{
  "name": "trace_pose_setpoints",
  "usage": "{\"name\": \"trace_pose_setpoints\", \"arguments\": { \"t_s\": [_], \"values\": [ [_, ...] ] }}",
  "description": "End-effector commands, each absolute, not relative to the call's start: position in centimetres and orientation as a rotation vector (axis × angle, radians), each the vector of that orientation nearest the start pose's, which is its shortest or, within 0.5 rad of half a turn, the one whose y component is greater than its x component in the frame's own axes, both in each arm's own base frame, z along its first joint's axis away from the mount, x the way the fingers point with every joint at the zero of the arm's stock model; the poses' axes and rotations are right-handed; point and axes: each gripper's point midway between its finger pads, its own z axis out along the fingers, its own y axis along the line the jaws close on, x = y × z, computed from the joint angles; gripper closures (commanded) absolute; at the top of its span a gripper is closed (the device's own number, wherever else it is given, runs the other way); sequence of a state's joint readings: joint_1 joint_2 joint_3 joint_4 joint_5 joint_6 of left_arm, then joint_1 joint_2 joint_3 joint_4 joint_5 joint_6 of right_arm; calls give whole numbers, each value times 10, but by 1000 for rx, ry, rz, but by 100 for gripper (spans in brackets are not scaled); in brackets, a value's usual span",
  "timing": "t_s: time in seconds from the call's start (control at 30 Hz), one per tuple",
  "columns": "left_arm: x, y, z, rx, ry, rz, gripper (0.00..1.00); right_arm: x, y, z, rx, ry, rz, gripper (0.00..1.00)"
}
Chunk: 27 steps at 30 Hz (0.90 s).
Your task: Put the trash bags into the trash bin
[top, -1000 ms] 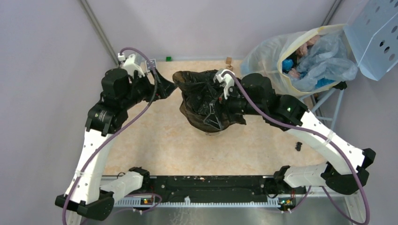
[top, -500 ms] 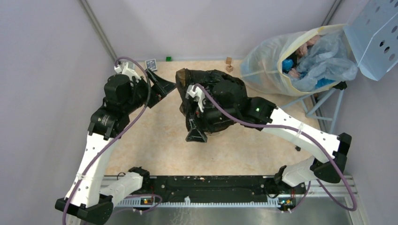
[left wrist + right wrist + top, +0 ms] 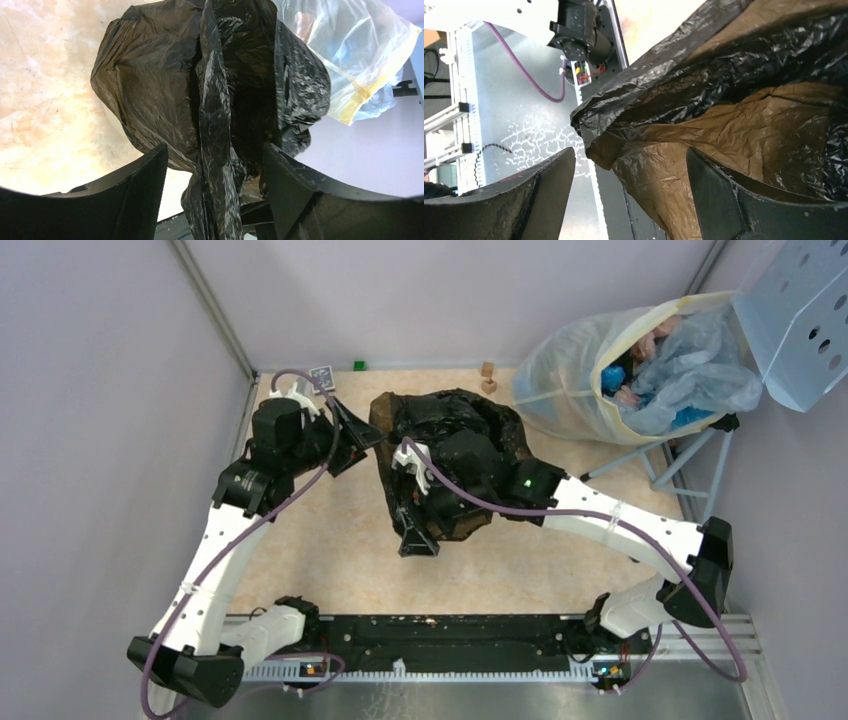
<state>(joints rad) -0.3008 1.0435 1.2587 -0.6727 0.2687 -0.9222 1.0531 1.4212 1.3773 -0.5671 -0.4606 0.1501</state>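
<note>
The left gripper point(image 3: 358, 432) sits just beside the left edge of the trash bags point(image 3: 455, 435), which lie heaped as one glossy black mound at the middle of the counter point(image 3: 320, 540). Its jaws stand wide apart. The wrist view shows a twisted rope of black film running up between them, with neither finger pressing on it, so it has hold of nothing. The position looks chosen so that one closing motion would catch that strand and give a handle on the loose film.

The mound drapes over the spot where the trash bin should stand, and the bin cannot be made out for certain under the plastic. The film appears spread over and around it rather than pushed down inside, so the task reads as only partly done.

At the near side of the mound, the right gripper point(image 3: 417, 540) points toward the arm bases, also spread wide. In its wrist view a folded hem of the bag lies across the gap between the fingers, unclamped. This is probably the overhanging edge that needs gathering, and thin film like this is likely to slip or tear if pinched carelessly.

To the far right of the mound, well apart, a translucent sack point(image 3: 570, 390) leans open beneath a perforated blue panel point(image 3: 800, 320).
</note>
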Motion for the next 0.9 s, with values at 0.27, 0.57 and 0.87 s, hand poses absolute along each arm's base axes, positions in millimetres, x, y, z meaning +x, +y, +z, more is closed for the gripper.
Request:
{"name": "trace_pose_setpoints", "arguments": {
  "t_s": [0.27, 0.57, 0.87],
  "values": [
    [316, -157, 284, -389, 2081, -832, 64, 128, 362, 268, -1156, 1995, 1046, 19],
    [328, -152, 270, -315, 2049, -792, 91, 162, 285, 292, -764, 2056, 728, 23],
    [315, -155, 267, -258, 1989, -842, 93, 189, 221, 266, -527, 2167, 346, 24]
  ]
}}
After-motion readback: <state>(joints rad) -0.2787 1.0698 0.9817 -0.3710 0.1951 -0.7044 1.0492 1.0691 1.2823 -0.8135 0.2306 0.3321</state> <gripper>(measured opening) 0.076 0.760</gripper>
